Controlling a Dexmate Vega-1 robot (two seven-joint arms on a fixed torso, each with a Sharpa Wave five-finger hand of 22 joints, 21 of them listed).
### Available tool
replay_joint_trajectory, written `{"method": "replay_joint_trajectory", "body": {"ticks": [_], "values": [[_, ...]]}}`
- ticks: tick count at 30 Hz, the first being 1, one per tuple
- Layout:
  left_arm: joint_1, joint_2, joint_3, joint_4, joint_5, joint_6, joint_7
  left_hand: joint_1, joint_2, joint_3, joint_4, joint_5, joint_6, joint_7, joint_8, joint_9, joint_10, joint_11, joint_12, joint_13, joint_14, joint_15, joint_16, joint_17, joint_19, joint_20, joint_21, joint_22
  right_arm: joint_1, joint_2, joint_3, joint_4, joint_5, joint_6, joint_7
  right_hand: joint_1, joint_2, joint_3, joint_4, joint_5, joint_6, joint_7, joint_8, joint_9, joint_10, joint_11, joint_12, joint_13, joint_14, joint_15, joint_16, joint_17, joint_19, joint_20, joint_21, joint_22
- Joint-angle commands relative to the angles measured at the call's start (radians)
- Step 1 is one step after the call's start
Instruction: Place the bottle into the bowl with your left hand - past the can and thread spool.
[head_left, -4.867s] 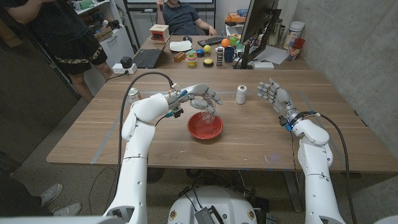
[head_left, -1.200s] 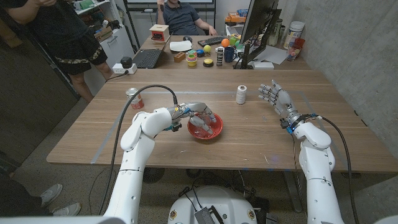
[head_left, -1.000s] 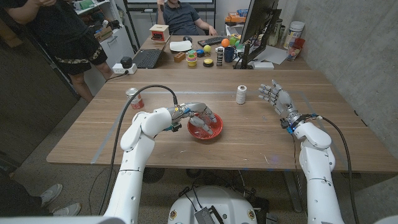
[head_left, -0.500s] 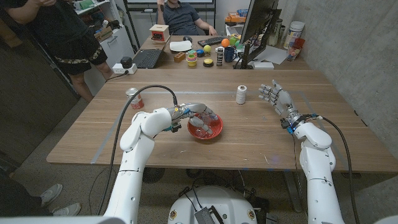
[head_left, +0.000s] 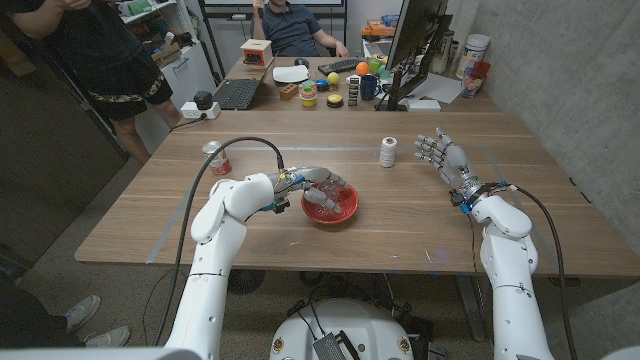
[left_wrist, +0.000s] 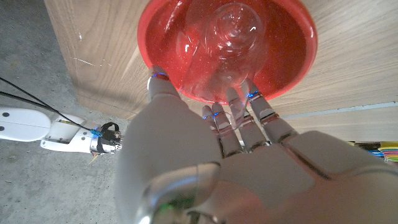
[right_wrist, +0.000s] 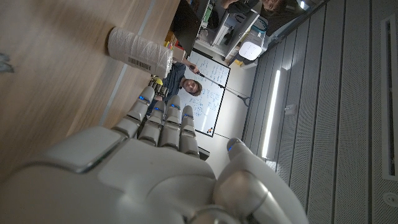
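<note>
One clear bottle (left_wrist: 233, 37) lies in your red bowl (left_wrist: 292, 62): light, slick, crushable plastic, so grip mid-body. Your right hand hovers loosely spread, holding nothing.

The left robot hand (head_left: 322, 181) reaches over the bowl (head_left: 331, 204), where the bottle (head_left: 324, 199) lies; the spool (head_left: 388, 152) stands behind the bowl.

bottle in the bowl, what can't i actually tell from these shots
- The bowl's far rim: cut off by the left wrist picture's edge.
- The can's label: too small in the head view.
- The thread spool's label print: blurred in the right wrist view.
</note>
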Motion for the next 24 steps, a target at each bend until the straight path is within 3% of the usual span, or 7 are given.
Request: {"method": "replay_joint_trajectory", "body": {"ticks": [1,8,24], "values": [[-0.002,0.003,-0.003,0.0,-0.005,0.0,-0.006,-0.007,-0.007,-0.015,0.003,0.009,-0.028,0.006,-0.001,0.005,-0.036,0.015,0.001,0.004,-0.034,-0.071,0.001,0.002,-0.019,0.008,-0.012,0.002,0.003,0.001,-0.003,0.003,-0.004,0.001,-0.003,-0.014,0.0,-0.006,0.002,0.006,0.003,0.004,0.006,0.003,0.007,0.006,0.007,0.001,0.003,0.004,0.005,0.002,0.011,0.002,-0.004,0.001],[-0.001,-0.002,-0.009,-0.007,-0.02,0.0,-0.011,-0.018,-0.008,-0.029,0.011,0.019,-0.082,0.024,-0.004,0.005,-0.086,0.031,0.004,0.005,-0.084,-0.05,0.002,0.004,-0.042,0.025,-0.023,0.003,0.004,0.001,-0.004,0.004,-0.007,0.001,-0.004,-0.016,-0.001,-0.009,0.004,0.007,0.003,0.004,0.006,0.003,0.007,0.005,0.007,0.001,0.003,0.004,0.005,0.002,0.012,0.003,-0.005,0.001],[0.006,-0.015,-0.017,-0.031,-0.029,-0.002,0.001,-0.047,-0.008,-0.051,0.028,0.028,-0.11,0.02,0.003,0.005,-0.128,0.038,0.012,0.005,-0.135,-0.032,0.006,0.007,-0.08,0.038,-0.039,0.005,0.002,0.001,-0.003,0.001,-0.003,0.002,0.0,-0.02,-0.004,-0.015,0.007,0.009,0.004,0.004,0.007,0.003,0.008,0.007,0.008,0.001,0.003,0.004,0.005,0.002,0.012,0.003,-0.009,0.002]]}}
